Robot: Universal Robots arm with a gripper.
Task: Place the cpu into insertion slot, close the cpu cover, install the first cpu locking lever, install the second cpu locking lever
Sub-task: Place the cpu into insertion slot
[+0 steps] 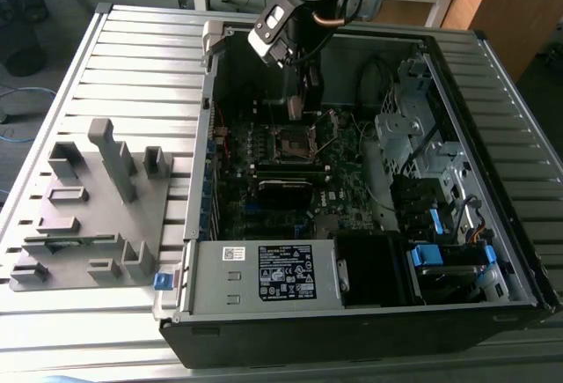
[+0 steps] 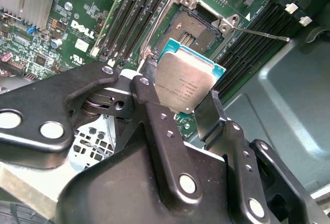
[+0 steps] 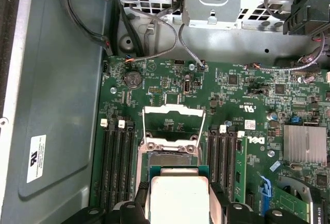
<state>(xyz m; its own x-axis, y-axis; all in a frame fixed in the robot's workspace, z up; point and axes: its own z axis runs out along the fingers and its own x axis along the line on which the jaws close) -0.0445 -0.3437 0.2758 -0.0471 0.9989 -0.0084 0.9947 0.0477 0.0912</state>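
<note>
My gripper (image 2: 180, 99) is shut on the cpu (image 2: 186, 82), a flat square chip with a dull silver top and green edge, gripped by two opposite sides between the black fingers (image 2: 149, 98). In the exterior view the gripper (image 1: 303, 106) hangs inside the open computer case, just behind the insertion slot (image 1: 295, 143). The slot (image 2: 198, 28) lies bare with its dark centre showing, and the chip hovers beside and above it, apart from it. In the first wrist view the cpu (image 3: 178, 195) sits just short of the slot (image 3: 170, 158). The cpu cover (image 3: 173, 109) stands flipped back open. A thin wire lever (image 2: 260, 33) sticks out unlatched.
Long black memory slots (image 3: 116, 154) flank the socket on both sides. A finned heatsink (image 3: 305, 144) and loose cables (image 3: 154, 23) sit on the board's far parts. The case's metal wall (image 3: 56, 105) runs close alongside. A grey parts fixture (image 1: 88, 216) lies at the exterior view's left.
</note>
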